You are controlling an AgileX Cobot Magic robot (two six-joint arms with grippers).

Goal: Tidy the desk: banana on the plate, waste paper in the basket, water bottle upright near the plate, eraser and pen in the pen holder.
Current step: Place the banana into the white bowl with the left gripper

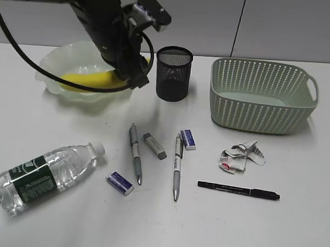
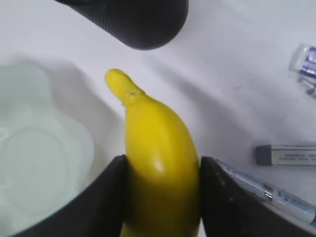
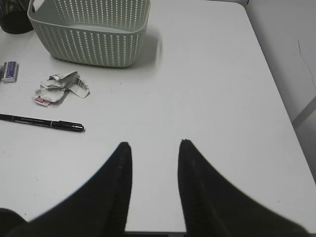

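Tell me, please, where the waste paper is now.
In the exterior view the waste paper lies on the desk at the right, in front of the basket and just above the black pen.

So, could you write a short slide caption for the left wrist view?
Left gripper clamps the banana beside the plate, with the pen holder ahead.

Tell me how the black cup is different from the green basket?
The pen holder is a black, round mesh cup; the basket is pale green and rectangular with little holes. The pen holder is small and narrow; the basket is much wider and has cut-out handles. Both stand upright on the desk, and nothing shows inside either.
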